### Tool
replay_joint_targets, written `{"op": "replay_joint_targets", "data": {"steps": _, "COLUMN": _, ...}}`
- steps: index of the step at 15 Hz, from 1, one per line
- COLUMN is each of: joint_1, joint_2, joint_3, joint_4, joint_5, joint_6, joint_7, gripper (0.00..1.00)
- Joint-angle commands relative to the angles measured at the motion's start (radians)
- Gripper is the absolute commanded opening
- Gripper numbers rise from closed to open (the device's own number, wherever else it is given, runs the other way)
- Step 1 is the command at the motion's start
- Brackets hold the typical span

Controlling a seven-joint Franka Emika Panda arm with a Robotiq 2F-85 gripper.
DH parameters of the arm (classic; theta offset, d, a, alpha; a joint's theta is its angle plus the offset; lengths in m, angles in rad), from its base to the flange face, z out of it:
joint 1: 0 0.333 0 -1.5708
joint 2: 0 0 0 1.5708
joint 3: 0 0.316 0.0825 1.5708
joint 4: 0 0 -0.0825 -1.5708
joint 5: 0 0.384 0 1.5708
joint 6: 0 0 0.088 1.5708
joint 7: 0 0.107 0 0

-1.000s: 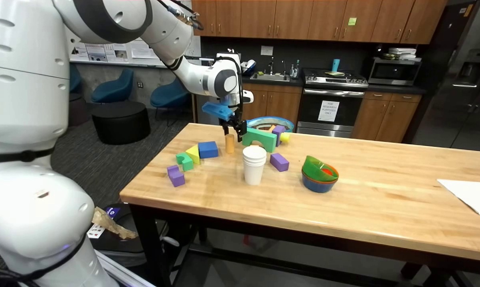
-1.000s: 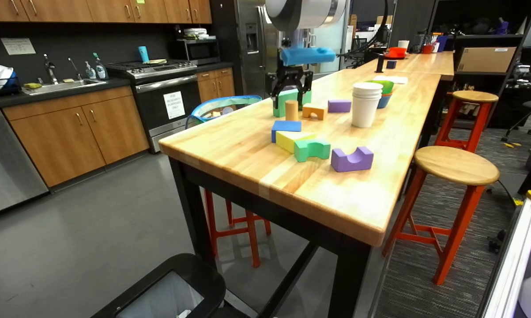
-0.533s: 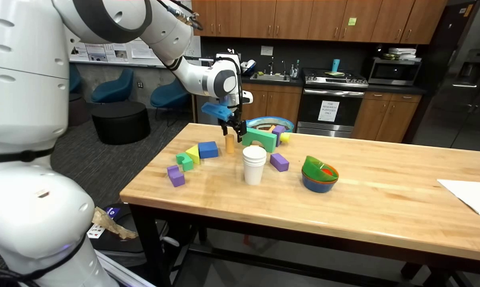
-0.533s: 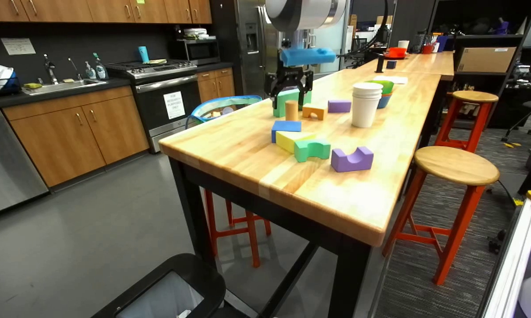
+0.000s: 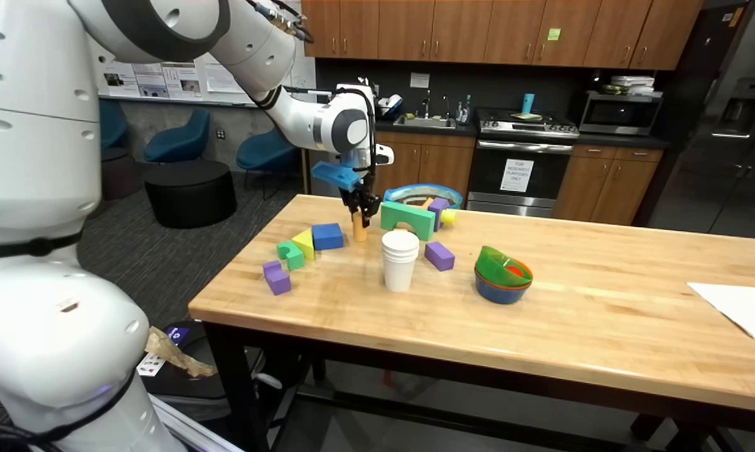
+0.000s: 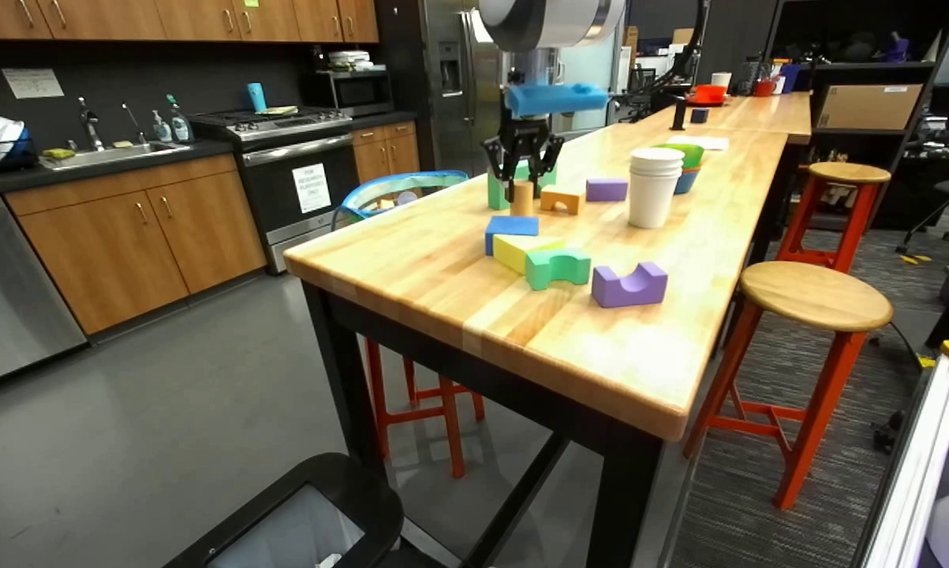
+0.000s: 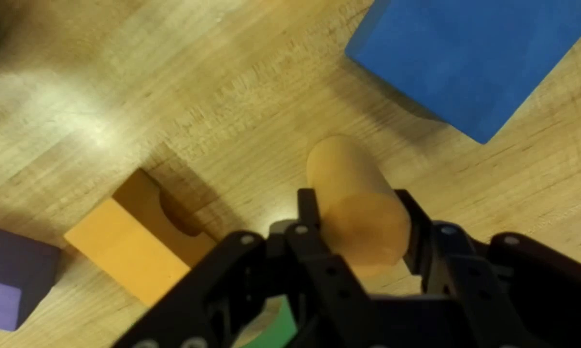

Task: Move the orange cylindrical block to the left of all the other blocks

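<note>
The orange cylindrical block (image 5: 359,235) stands upright on the table. In the wrist view my gripper (image 7: 360,210) has one black finger against each side of the cylinder (image 7: 343,169) near its top, with no gap showing. Beside it lies a blue block (image 5: 327,236), followed by a yellow triangular block (image 5: 304,243), a small green arch (image 5: 291,255) and a purple notched block (image 5: 277,278). On its opposite side are a large green arch (image 5: 408,219), an orange arch (image 6: 562,199), a purple block (image 5: 439,255) and a yellow piece (image 5: 448,217).
Stacked white cups (image 5: 400,263) stand in front of the cylinder in an exterior view. Nested bowls (image 5: 501,292) sit farther along the table (image 5: 572,326). A blue-rimmed basket (image 6: 407,180) is beyond the table's edge, and white paper (image 5: 738,304) lies at the far end.
The fingers, spread apart before, have closed in on the orange cylinder. The gripper has shifted slightly in an exterior view; the cylinder stays almost where it was. The other blocks have not moved.
</note>
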Motion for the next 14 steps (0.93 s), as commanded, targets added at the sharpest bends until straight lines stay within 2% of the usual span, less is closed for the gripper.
{"op": "replay_joint_targets", "data": {"steps": 1, "joint_1": 0.012, "joint_2": -0.04, "joint_3": -0.013, "joint_4": -0.03, "joint_5": -0.015, "joint_6": -0.028, "joint_7": 0.021, "gripper": 0.16}}
{"op": "replay_joint_targets", "data": {"steps": 8, "joint_1": 0.009, "joint_2": -0.066, "joint_3": -0.026, "joint_4": 0.011, "joint_5": -0.036, "joint_6": -0.08, "joint_7": 0.027, "gripper": 0.16}}
{"op": "replay_joint_targets", "data": {"steps": 14, "joint_1": -0.018, "joint_2": -0.203, "joint_3": -0.065, "joint_4": 0.044, "joint_5": -0.122, "joint_6": -0.236, "joint_7": 0.022, "gripper": 0.16}}
